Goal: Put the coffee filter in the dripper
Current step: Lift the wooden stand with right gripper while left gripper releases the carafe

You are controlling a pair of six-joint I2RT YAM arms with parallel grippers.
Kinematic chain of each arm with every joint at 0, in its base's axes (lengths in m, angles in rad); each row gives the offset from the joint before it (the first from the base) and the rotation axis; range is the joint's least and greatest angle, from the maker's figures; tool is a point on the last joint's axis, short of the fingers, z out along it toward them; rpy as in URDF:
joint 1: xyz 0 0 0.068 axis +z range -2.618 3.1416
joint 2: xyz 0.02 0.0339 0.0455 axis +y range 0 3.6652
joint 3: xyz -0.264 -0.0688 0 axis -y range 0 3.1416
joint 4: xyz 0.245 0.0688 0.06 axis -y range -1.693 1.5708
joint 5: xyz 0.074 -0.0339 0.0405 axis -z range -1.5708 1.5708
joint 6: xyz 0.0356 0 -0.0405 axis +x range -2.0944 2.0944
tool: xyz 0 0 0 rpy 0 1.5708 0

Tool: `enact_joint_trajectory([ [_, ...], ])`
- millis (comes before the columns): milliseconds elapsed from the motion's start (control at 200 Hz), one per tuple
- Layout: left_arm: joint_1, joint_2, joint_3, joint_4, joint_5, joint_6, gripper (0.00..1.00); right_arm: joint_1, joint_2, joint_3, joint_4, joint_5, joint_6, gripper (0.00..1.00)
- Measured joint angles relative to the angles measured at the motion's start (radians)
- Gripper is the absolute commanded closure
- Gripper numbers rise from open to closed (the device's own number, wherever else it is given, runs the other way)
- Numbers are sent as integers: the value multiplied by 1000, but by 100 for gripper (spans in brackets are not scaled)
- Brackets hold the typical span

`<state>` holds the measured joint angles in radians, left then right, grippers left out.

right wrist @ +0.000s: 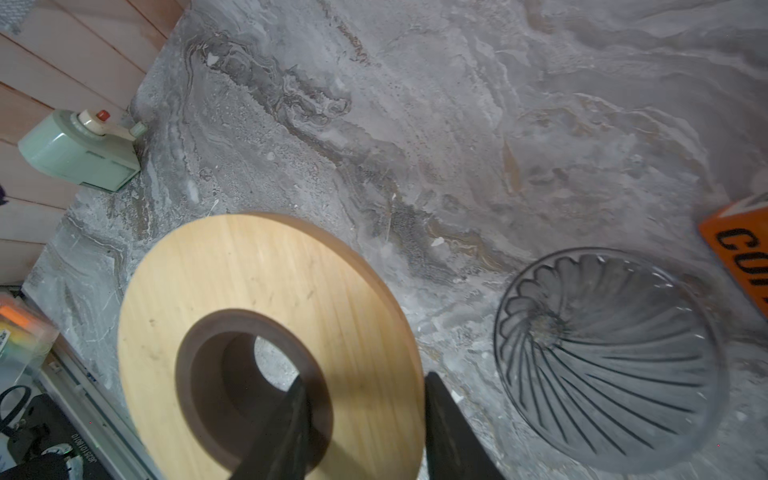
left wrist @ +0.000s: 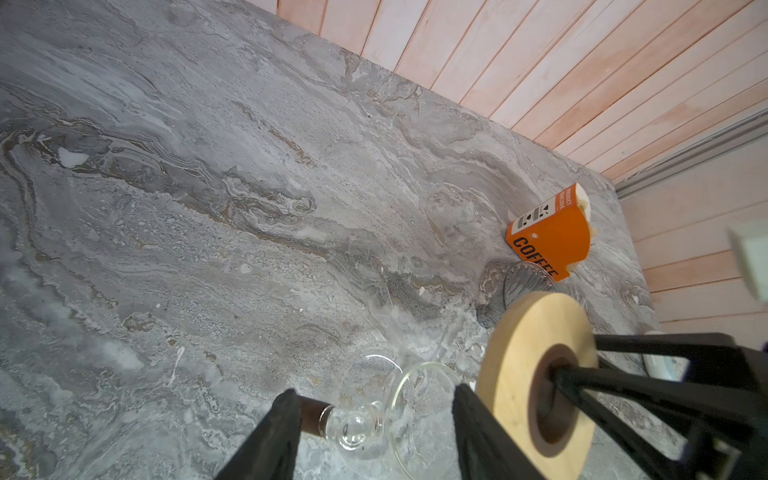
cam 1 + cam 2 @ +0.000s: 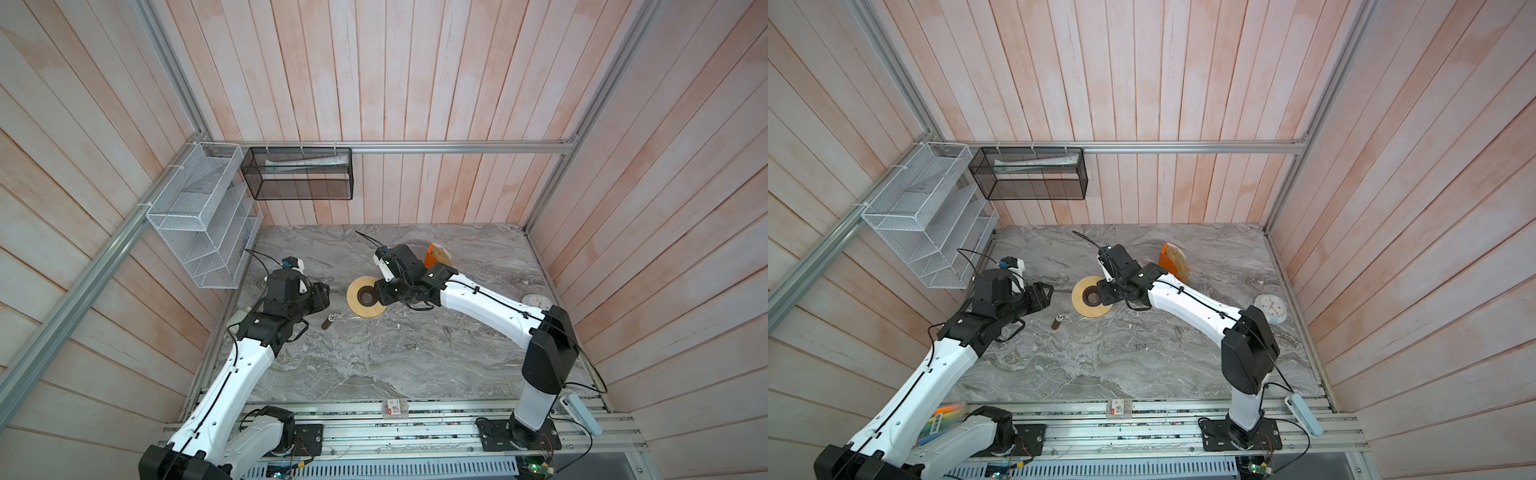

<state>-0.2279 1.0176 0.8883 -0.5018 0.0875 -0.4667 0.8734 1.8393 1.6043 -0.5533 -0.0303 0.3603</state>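
So here's where we're at: our right gripper (image 1: 365,386) is pinching the wooden ring (image 1: 257,266), one finger poked through the centre hole and the other outside the rim. That arm is busy with something that isn't the task's thing.

The coffee filter (image 3: 1180,266) sits with a tan stack fanning out of the orange box (image 2: 548,237) at the back of the table (image 2: 208,208). The dripper (image 1: 611,361) sits on the stone just beside that box, between it and the ring. In the right wrist view its ribs spiral to a narrow end that sits off-centre, so we reckon the cone is tipped rather than standing mouth-up, but we can't tell for sure.

The bit that matters is that the filter lies past the right gripper, toward the back wall, so our right arm is clearly the nearer one. The left gripper (image 2: 376,390) is spread open above the glass vessel (image 2: 361,428) near its brown handle. It's pinching nothing and is well apart from the box, with the ring in between.

Our guess is that the ring has to be put down before the right side can go for a filter. Peeling one thin sheet off that stack looks fiddly.
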Motion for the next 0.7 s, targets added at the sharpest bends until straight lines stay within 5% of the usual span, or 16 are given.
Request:
enact_joint_trajectory([
  [700,-5,13,-16,10,122,45,39,34,128,68,3,-76,-10,62],
])
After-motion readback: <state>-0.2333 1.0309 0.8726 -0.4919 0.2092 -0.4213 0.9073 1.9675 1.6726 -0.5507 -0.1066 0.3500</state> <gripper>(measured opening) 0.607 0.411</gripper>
